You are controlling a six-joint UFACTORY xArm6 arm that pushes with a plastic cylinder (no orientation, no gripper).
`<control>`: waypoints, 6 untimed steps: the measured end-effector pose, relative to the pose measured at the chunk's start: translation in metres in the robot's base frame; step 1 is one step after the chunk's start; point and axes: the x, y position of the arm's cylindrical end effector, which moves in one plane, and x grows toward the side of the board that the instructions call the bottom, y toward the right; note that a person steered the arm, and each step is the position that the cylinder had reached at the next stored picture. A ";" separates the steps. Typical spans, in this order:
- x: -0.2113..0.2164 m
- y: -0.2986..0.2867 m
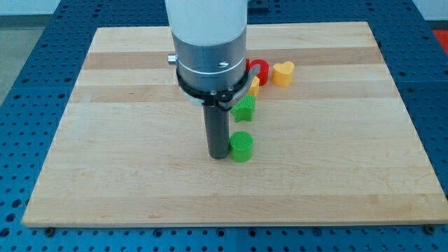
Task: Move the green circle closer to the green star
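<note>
The arm's rod tip (218,155) rests against the left side of the green circle (242,147) on the wooden board (105,168) — the green star (243,108) sits just above it, near a red arch (260,68) and yellow heart (282,73).

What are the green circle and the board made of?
The green circle looks like plastic: bright even colour with fine ridges down its side, perhaps 3D-printed. The board looks like wood: pale planks with grain lines and a smooth matte finish.
</note>
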 end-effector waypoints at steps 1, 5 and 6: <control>0.009 -0.007; 0.048 0.046; 0.045 0.044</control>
